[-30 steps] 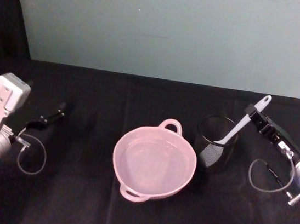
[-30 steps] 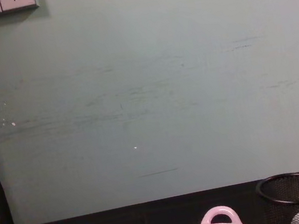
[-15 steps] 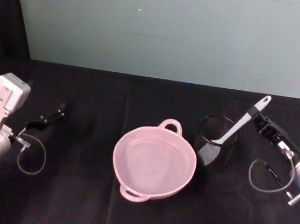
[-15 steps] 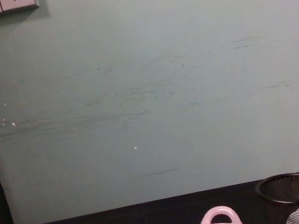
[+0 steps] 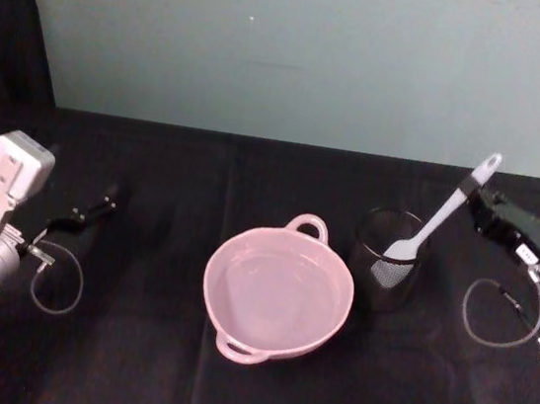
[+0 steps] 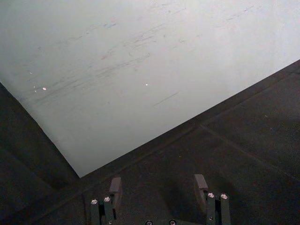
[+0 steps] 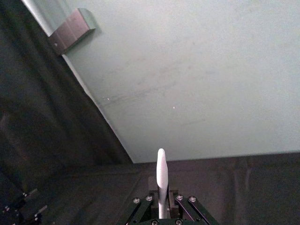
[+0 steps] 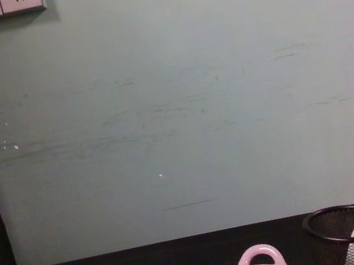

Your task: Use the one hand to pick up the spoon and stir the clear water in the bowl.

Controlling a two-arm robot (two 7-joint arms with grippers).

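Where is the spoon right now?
The spoon is on the right in the head view, tilted, handle held by the right gripper, scoop at the mouth of the black mesh cup beside the pink bowl.

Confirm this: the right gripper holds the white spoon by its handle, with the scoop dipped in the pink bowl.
One thing is off. The right gripper holds the spoon by its handle, but the scoop sits at the mouth of the black mesh cup, not in the pink bowl. The head view shows this.
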